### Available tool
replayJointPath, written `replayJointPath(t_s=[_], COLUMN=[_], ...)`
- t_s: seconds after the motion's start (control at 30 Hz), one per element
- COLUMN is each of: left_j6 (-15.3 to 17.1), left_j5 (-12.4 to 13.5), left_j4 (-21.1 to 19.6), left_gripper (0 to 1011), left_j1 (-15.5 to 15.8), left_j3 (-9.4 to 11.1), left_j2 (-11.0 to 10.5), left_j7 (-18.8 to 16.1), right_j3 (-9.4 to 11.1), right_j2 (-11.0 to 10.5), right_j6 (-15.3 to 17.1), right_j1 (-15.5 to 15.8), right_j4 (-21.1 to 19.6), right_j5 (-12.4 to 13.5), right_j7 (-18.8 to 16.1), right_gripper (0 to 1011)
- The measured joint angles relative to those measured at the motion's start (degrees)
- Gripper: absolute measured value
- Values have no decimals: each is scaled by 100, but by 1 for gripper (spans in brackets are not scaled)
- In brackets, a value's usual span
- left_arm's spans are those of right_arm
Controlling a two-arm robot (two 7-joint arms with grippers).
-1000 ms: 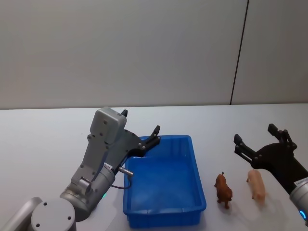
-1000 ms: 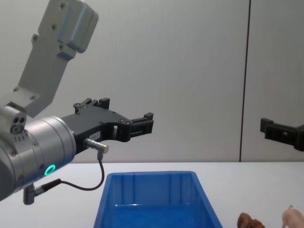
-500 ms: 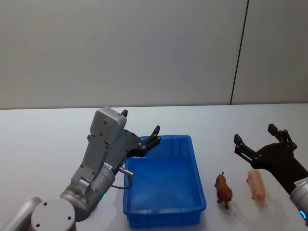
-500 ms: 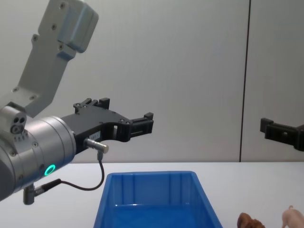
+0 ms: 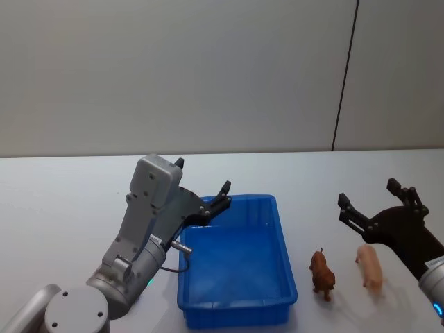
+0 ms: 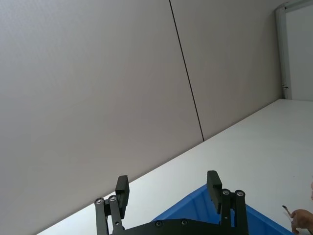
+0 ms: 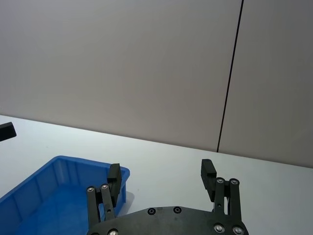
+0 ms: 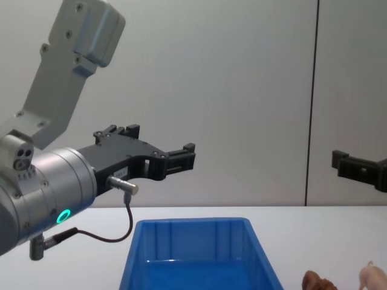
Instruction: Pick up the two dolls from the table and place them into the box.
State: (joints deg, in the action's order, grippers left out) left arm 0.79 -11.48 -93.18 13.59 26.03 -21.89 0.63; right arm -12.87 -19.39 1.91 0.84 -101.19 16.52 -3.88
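I judge the first pick is not yet begun: both dolls stand on the white table (image 5: pixel 62 201), just right of the blue box (image 5: pixel 286 258), which holds nothing. The right gripper (image 5: pixel 368 193) hovers above and beyond the pink pig doll (image 5: pixel 370 266), fingers wide apart. The left gripper (image 5: pixel 202 175) hangs over the box's far left corner, fingers also apart. The pig and the brown shaggy doll (image 5: pixel 322 272) stand side by side, long axes running near to far. Next I should lower the right gripper and close it across the pig's narrow body.
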Motion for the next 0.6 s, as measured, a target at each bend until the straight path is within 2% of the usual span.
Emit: replayJointPath(t_s=[0.3,0.6], left_j6=[0,0], left_j5=[0,0], left_j4=[0,0], left_gripper=[1001,1001], left_j1=[0,0], left_j3=[0,0], left_j2=[0,0], left_j7=[0,0], right_j3=[118,308], right_j2=[-140,-403], right_j6=[-34,125], right_j1=[71,304], right_j4=[6,-111], right_j5=[179,547], right_j7=[-98,-168], right_gripper=[1001,1001])
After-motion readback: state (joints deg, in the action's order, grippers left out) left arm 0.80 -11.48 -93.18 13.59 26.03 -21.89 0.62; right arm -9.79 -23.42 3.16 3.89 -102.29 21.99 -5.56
